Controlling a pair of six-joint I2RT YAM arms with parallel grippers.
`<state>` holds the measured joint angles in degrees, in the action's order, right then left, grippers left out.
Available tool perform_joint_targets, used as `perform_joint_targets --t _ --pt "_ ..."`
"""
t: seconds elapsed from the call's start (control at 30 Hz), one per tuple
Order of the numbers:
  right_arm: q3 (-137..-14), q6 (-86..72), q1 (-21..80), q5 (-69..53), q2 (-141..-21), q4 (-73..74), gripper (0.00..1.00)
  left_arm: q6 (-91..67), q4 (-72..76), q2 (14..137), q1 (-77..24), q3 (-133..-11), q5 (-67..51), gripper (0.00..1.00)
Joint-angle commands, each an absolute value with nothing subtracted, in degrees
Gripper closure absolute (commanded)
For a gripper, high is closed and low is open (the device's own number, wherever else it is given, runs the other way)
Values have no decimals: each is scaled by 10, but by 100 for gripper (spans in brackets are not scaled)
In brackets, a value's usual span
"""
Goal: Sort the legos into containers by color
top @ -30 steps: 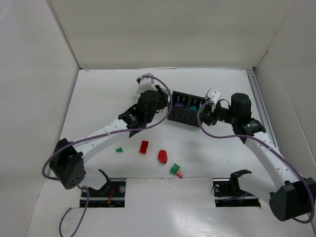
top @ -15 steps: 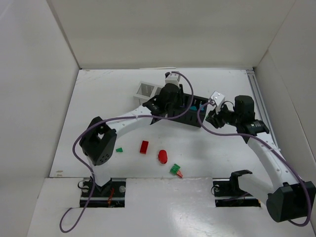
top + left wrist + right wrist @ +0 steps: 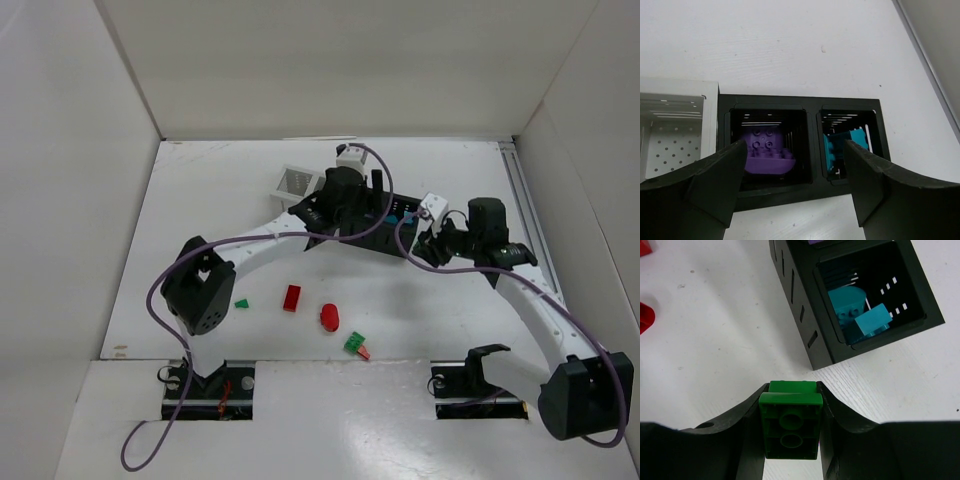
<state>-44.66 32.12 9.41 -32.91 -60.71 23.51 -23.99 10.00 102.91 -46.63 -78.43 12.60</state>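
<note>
We note left gripper [image 3: 794, 150] wide open, holding nothing, hanging over two black cups [image 3: 812, 102]. White cup [image 3: 675, 95] adjoins them. Purple piece [image 3: 765, 150] lies in black cup next to white one, teal pieces [image 3: 860, 312] in other. Right gripper [image 3: 791, 390] clamps green brick [image 3: 790, 427] just beside black cups, above table [image 3: 200, 200]. We see red brick [image 3: 291, 298], red oval [image 3: 329, 317], small green piece [image 3: 241, 303], green-and-red pair [image 3: 356, 346] loose on table, well apart from cups
</note>
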Motion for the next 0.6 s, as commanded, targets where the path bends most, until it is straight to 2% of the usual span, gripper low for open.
perform_joint_targets --t 0.0,0.1,0.2,0.27,0.43,0.57 --pt "-446 339 91 -373 -594 207 78 -224 113 957 -467 -773 106 26" --pt "-446 372 100 -460 -603 192 75 -210 132 901 -467 -721 61 26" --pt "-458 407 141 -465 -644 199 74 -203 148 825 -467 -669 41 26" --pt "-458 395 173 -426 -674 187 74 -203 148 769 -467 -615 36 22" --pt "-472 345 305 -255 -736 163 74 -252 114 662 -467 -502 44 22" --pt "-482 316 365 -137 -776 168 74 -300 99 614 -467 -437 60 22"
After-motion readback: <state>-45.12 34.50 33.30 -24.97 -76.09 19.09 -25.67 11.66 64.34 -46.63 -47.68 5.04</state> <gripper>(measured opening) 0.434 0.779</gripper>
